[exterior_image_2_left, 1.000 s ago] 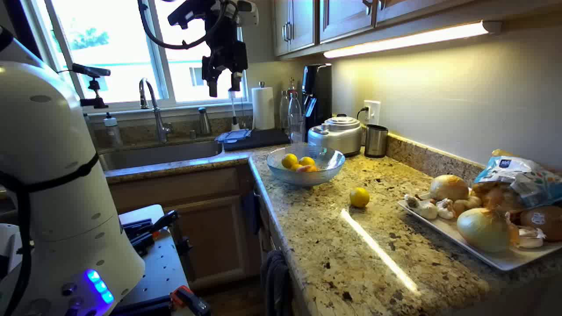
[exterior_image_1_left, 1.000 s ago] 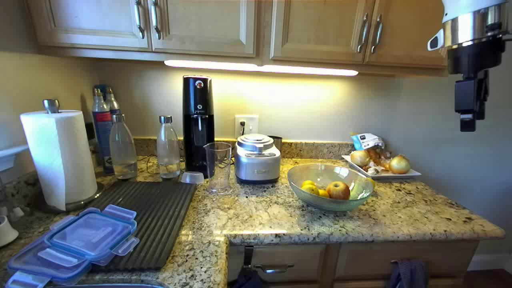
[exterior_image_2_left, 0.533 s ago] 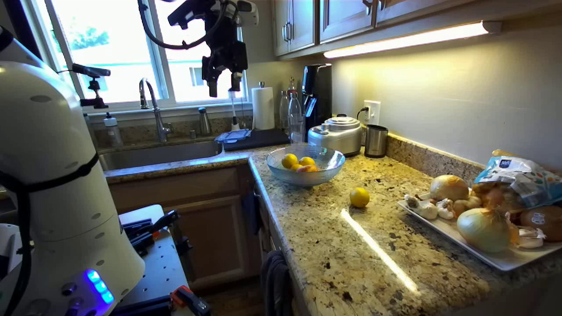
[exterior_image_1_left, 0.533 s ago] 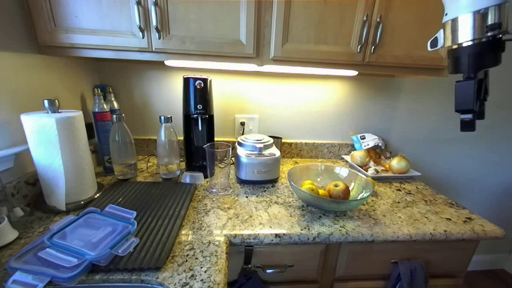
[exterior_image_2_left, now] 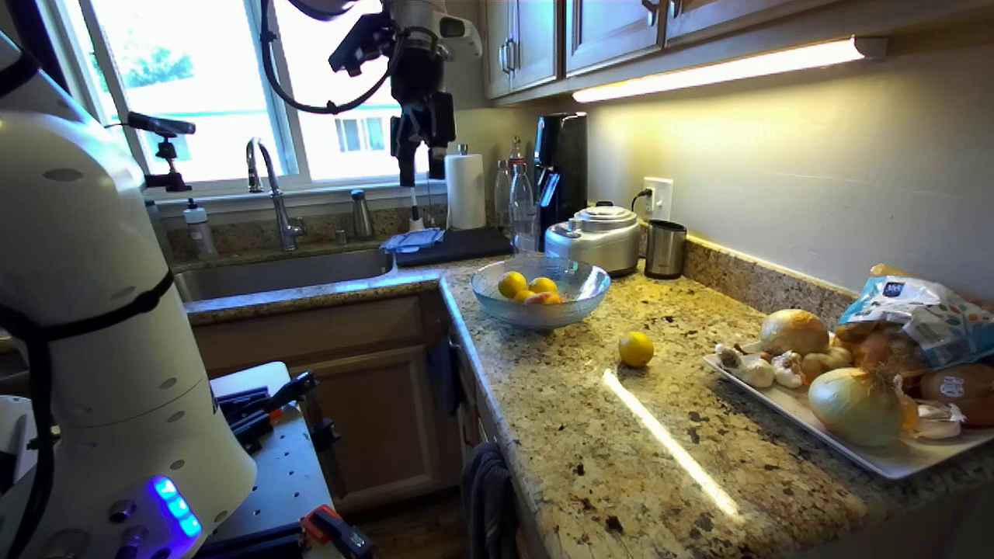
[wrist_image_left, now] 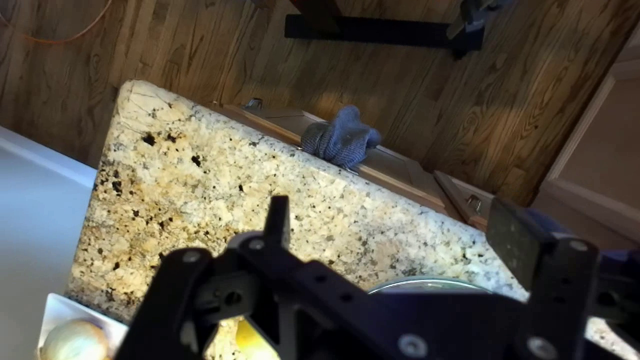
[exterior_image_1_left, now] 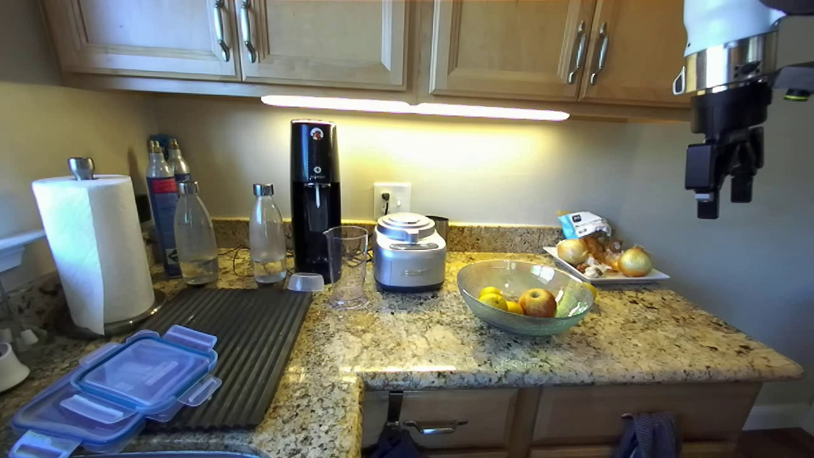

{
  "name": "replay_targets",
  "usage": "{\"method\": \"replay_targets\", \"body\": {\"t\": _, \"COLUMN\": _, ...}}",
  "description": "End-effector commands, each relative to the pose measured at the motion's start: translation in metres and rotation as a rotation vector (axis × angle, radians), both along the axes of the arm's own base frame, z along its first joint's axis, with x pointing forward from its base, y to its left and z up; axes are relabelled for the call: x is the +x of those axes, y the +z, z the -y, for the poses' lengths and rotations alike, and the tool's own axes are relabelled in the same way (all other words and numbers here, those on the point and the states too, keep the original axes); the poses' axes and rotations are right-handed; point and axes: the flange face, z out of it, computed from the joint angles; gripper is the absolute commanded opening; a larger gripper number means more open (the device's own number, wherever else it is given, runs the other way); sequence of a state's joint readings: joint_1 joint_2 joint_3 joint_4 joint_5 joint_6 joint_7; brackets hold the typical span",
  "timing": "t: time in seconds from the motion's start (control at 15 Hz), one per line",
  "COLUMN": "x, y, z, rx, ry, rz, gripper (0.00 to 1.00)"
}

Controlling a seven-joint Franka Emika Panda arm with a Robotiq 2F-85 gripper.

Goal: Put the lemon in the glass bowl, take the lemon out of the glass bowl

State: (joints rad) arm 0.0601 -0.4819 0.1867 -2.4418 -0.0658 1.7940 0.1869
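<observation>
My end effector (exterior_image_2_left: pixel 422 170) hangs empty, spread wide, and I may roll the lemon (exterior_image_2_left: pixel 636 349), loose on the surface (exterior_image_2_left: pixel 582 419) near the glass bowl (exterior_image_2_left: pixel 555 317), by closing off-centre, since my wrist view seemingly shows only part of it.

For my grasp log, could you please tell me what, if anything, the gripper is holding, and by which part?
Nothing is held: in the wrist view the gripper is open and empty, and the loose lemon rests on the counter.
</observation>
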Motion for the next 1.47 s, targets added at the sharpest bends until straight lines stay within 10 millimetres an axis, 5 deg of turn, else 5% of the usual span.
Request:
{"method": "replay_targets", "body": {"t": 0.0, "x": 0.028, "y": -0.022, "z": 0.014, "rx": 0.014, "ry": -0.192, "rz": 0.047, "gripper": 1.00}}
{"method": "replay_targets", "body": {"t": 0.47, "x": 0.062, "y": -0.046, "z": 0.034, "rx": 0.009, "ry": -0.532, "rz": 0.149, "gripper": 1.00}}
{"method": "replay_targets", "body": {"t": 1.0, "x": 0.061, "y": -0.043, "z": 0.029, "rx": 0.003, "ry": -0.445, "rz": 0.130, "gripper": 1.00}}
{"method": "replay_targets", "body": {"t": 1.4, "x": 0.098, "y": -0.071, "z": 0.024, "rx": 0.017, "ry": -0.799, "rz": 0.234, "gripper": 1.00}}
